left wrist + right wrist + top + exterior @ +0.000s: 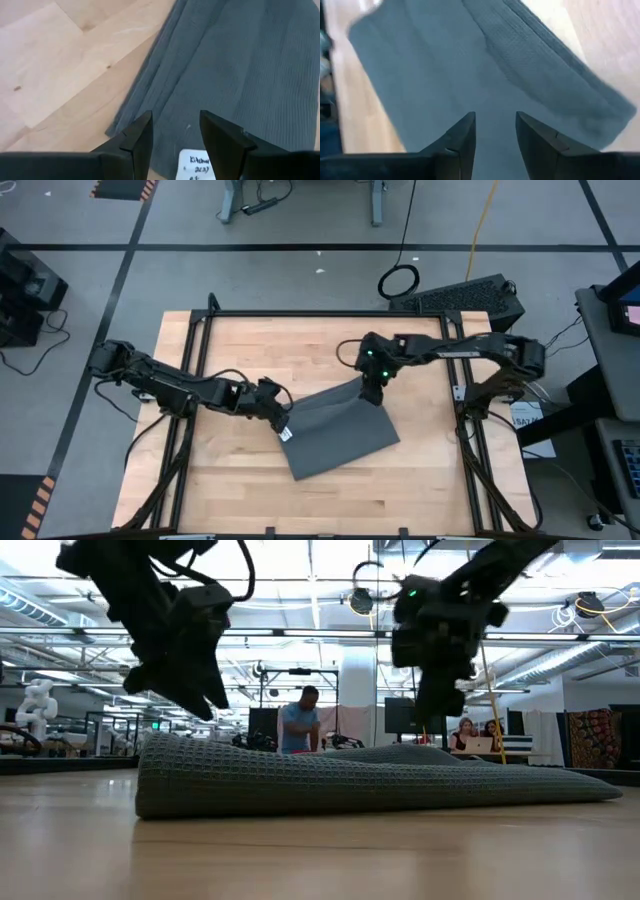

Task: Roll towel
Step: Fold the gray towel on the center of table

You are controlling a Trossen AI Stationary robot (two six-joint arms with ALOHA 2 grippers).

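The towel [335, 432] is lying flat on the table [250, 490], near its middle and a little toward the right side, set at a slant to the table's edges. The left gripper [283, 414] is hanging just above the towel's left corner, beside the small tag [287, 434] that is sitting at that edge. The right gripper [371, 392] is hovering over the towel's far edge, where a thicker fold of cloth is running along it. The two grippers are standing apart, with the far left stretch of the towel lying between them. Both arms are reaching inward from opposite sides of the table.
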